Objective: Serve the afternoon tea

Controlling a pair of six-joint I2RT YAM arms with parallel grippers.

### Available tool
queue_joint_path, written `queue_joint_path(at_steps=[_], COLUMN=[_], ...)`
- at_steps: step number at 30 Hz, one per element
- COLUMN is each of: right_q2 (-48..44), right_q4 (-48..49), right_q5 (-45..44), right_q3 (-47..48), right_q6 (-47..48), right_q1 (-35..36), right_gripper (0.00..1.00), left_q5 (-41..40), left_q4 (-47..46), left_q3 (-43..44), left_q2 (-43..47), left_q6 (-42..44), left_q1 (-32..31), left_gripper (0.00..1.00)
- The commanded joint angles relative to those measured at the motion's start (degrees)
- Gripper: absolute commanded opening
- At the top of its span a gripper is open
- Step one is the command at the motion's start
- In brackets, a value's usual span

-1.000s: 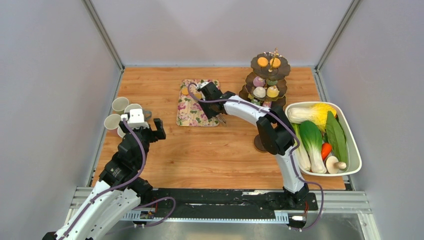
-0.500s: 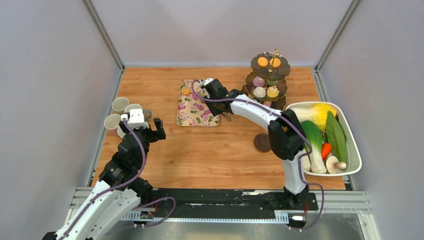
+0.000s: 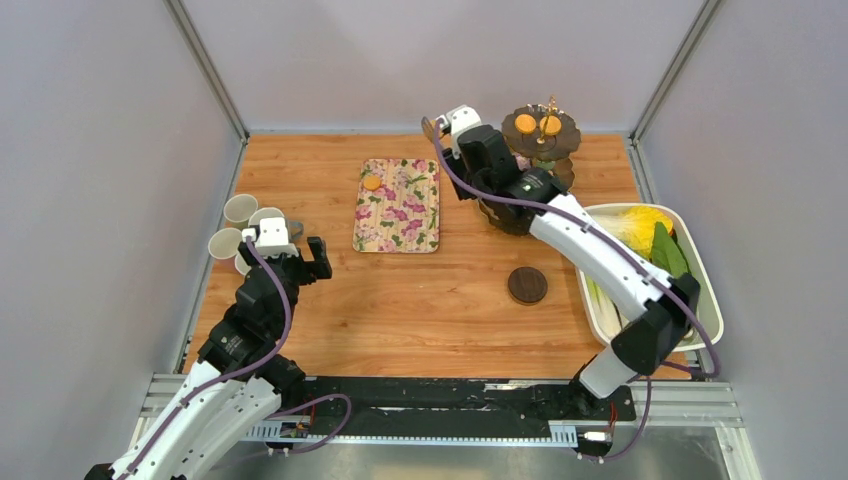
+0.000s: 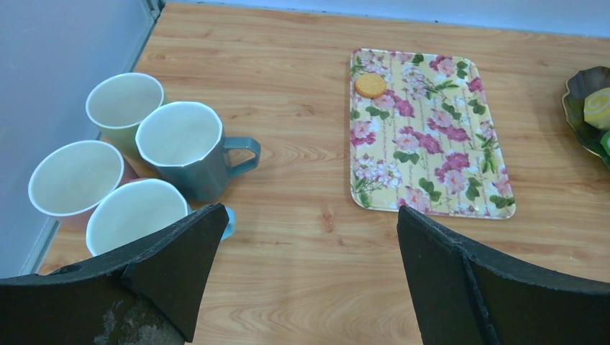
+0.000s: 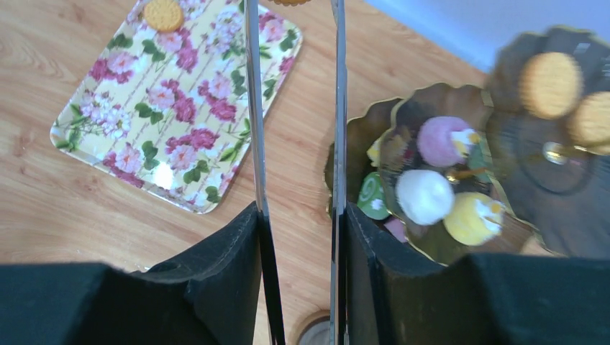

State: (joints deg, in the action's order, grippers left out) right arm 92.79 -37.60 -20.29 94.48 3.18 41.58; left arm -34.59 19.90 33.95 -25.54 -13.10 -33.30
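Observation:
My right gripper [image 5: 298,215] is shut on metal tongs [image 5: 253,108]. The tong tips pinch an orange biscuit cake [image 5: 291,1] at the frame's top edge. In the top view this gripper [image 3: 450,135] hangs just left of the dark three-tier stand [image 3: 540,135], which carries orange, purple, white, yellow and green cakes [image 5: 424,195]. One orange cake [image 3: 371,183] lies on the floral tray [image 3: 397,205]. My left gripper [image 4: 309,215] is open and empty, above bare table right of the four mugs [image 4: 183,144]. A dark coaster [image 3: 527,285] lies on the table.
A white tub of vegetables [image 3: 705,310] stands at the right edge, under the right arm's forearm. The mugs [image 3: 240,212] are bunched against the left wall. Grey walls close in the left, back and right sides.
The right arm has swung up and right from the floral tray to beside the stand, carrying the tongs. The coaster has come fully into view. The left arm has not moved.

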Motion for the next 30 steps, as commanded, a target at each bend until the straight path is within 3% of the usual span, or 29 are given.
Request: queue_joint_path(at_steps=[1, 15, 30], right_q2=[-7.9, -21.7, -20.4], right_q4=[-1.2, -6.2, -4.6], right_q5=[-6.3, -6.1, -0.7], right_q3=[-0.6, -10.0, -16.1], right_q6=[1.6, -0.5, -1.4], right_q1=[-0.8, -11.0, -17.0], right_gripper=[0.42, 0.42, 0.45], left_q5=[0.7, 1.3, 1.5], left_q4=[-0.9, -1.2, -1.1], left_q3=[0.0, 0.0, 0.0], left_q2=[0.6, 0.1, -0.1], left_q6=[0.7, 0.6, 0.6], left_q1=[-0.1, -0.1, -0.1], left_gripper=[1.00, 1.00, 1.00])
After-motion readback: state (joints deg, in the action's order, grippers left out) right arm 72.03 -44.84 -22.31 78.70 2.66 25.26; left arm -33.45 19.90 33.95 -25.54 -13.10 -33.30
